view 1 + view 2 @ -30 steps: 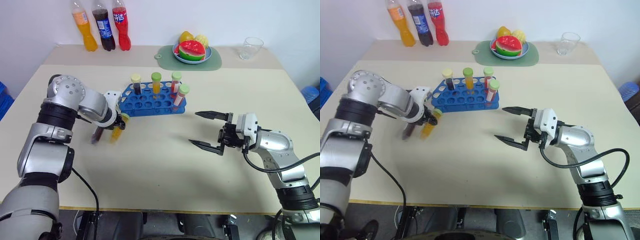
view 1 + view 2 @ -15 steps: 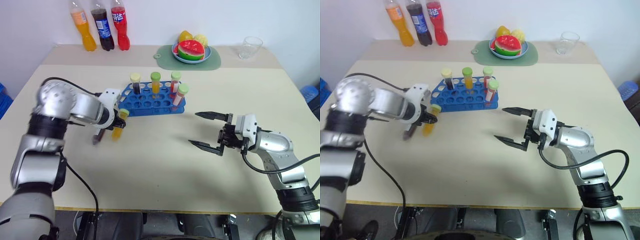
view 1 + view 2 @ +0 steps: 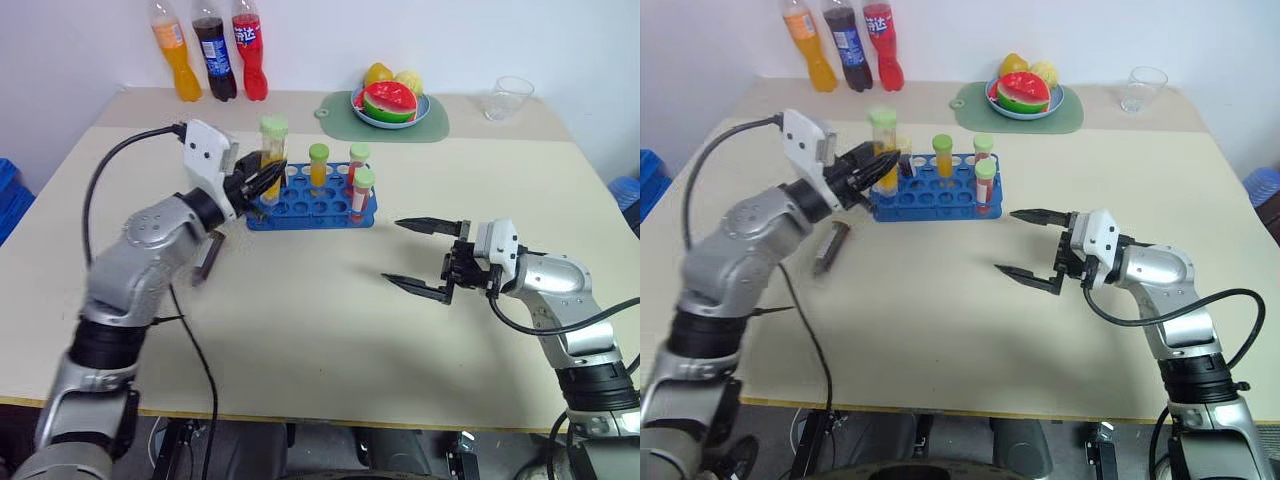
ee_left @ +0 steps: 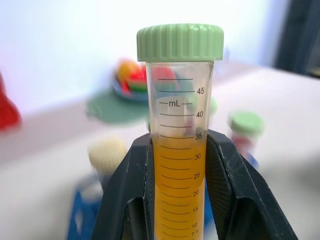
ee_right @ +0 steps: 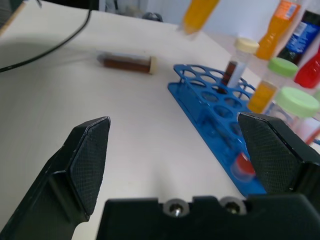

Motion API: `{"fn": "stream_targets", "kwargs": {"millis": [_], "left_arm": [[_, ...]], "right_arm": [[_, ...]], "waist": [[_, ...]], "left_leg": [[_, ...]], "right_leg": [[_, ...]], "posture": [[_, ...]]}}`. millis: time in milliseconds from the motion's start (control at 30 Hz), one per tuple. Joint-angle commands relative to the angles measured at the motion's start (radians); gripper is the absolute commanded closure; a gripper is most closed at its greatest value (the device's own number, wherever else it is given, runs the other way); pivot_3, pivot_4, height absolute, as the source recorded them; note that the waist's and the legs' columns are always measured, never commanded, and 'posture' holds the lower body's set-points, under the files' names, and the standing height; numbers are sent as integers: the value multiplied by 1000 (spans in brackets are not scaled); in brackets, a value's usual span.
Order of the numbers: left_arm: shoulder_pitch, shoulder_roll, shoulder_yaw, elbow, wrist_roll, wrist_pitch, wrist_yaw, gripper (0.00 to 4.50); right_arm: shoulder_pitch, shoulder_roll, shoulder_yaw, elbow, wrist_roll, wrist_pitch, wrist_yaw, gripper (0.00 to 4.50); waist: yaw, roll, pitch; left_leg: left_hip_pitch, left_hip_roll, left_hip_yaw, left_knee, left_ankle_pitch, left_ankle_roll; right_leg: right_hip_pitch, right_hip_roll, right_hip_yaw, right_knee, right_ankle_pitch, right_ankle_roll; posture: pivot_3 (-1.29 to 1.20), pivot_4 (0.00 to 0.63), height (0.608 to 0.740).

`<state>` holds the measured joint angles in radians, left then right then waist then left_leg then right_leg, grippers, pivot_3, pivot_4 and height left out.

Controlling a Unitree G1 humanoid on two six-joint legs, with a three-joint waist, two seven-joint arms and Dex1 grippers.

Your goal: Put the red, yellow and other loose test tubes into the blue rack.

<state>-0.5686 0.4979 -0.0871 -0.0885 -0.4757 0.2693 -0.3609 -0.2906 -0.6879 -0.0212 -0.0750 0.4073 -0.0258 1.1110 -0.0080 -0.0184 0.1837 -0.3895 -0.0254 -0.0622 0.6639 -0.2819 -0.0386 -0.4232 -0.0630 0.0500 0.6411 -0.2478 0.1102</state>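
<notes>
Your left gripper (image 3: 262, 178) is clamped on the yellow-orange test tube (image 3: 271, 152), upright above the near-left end of the blue rack (image 3: 312, 205); your right gripper (image 3: 424, 259) stands wide apart and holds nothing, over bare table (image 3: 320, 330) to the right of the rack. Look at the left wrist view: it gives you the tube's pale green cap (image 4: 180, 42) and the printed scale, with liquid up to just under the 35 line. From the right wrist view you see the dark brown tube (image 5: 126, 63) lying flat on the table, beyond the rack's end. Four capped tubes stand in the rack. Three soda bottles (image 3: 211, 50), a fruit plate (image 3: 390, 102) on a green mat (image 3: 435, 120) and a clear cup (image 3: 508, 98) line the far edge.
</notes>
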Motion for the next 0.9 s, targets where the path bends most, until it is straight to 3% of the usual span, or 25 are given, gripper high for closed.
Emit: {"fn": "stream_targets", "kwargs": {"millis": [33, 200, 333, 833, 900], "left_arm": [[-22, -82, -52, 190, 204, -298, -17, 3682], [-51, -237, -83, 461, 343, -559, 8, 3682], [-76, -326, -78, 587, 383, -654, 12, 3682], [-149, -416, 2, 912, 413, -806, 28, 3682], [-136, -436, 41, 891, 329, -773, -36, 2630]], "right_arm": [[-2, -29, -49, -31, 20, 13, 5, 0], [30, -61, -86, -61, 33, 40, 4, 0], [51, -79, -111, -97, 44, 70, 0, 0], [62, -87, -136, -152, 48, 124, -24, 0], [55, -84, -132, -149, 47, 124, -26, 0]], "waist": [[-2, 0, 0], [0, 0, 0], [0, 0, 0], [-2, 0, 0], [-3, 0, 0]], "left_leg": [[0, 0, 0, 0, 0, 1], [-1, 0, 0, 0, -1, 2], [-1, 0, 1, 1, -1, 2], [-1, 0, 0, 1, -1, 3], [-1, 0, 1, 1, -1, 3]], "right_leg": [[0, 0, 0, 0, 0, 0], [0, 0, 0, -2, 1, 1], [0, -1, 0, -2, 1, 2], [0, 0, 0, -1, 2, 3], [0, 0, 0, -1, 2, 3]], "posture": [[0, 150, 740], [0, 150, 740], [0, 150, 740], [0, 150, 740], [0, 150, 740]]}}
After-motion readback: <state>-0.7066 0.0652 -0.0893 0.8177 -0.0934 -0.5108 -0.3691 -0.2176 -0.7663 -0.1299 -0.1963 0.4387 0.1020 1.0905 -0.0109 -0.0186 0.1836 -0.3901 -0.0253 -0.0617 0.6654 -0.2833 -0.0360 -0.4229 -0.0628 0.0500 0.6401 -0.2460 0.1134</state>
